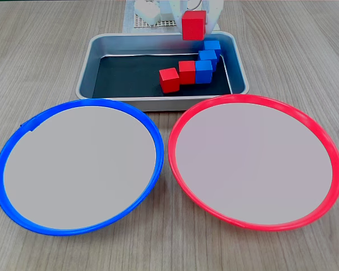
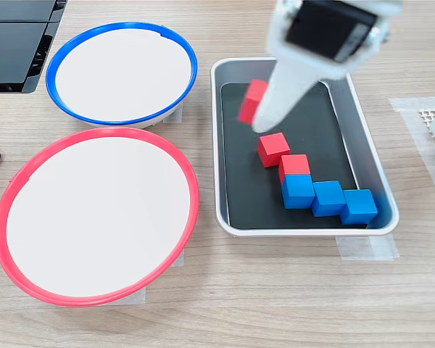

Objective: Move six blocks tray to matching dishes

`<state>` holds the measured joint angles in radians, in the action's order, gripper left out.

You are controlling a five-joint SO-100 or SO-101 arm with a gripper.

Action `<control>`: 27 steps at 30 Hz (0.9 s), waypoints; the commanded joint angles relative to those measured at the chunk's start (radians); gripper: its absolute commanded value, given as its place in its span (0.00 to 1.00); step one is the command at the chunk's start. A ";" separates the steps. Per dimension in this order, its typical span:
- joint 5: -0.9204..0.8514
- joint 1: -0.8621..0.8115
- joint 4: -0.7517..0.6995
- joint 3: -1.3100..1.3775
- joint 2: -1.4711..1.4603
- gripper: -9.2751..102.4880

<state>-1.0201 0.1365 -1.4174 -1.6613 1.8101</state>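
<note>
Blue dish (image 1: 5,169) sits bare on the left in a fixed view, red dish (image 1: 327,169) bare on the right, both on the tabletop (image 1: 39,51). Behind them, the tray (image 1: 99,62) holds two red blocks (image 1: 169,79) and three blue (image 1: 203,71), while the tool (image 1: 193,22) grips the third red block (image 1: 193,25) above it.

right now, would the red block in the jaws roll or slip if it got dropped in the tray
The red block is a flat-faced cube, so it would probably land and sit, not roll. Its matte faces look grippy rather than slippery. It seems stiff and light, held up over the tray by the jaws.
</note>
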 commanded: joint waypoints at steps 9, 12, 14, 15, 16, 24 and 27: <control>0.430 0.034 0.374 0.288 -0.477 0.19; 0.425 0.023 0.391 0.290 -0.512 0.30; 0.431 0.018 0.391 0.288 -0.512 0.30; 0.437 0.017 0.387 0.285 -0.500 0.25; 0.445 0.014 0.374 0.279 -0.480 0.16; 0.696 -0.098 0.094 0.058 -0.103 0.08; 0.673 -0.175 0.089 -0.170 0.066 0.12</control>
<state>-0.3375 0.0077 -1.3116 -1.7457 1.7702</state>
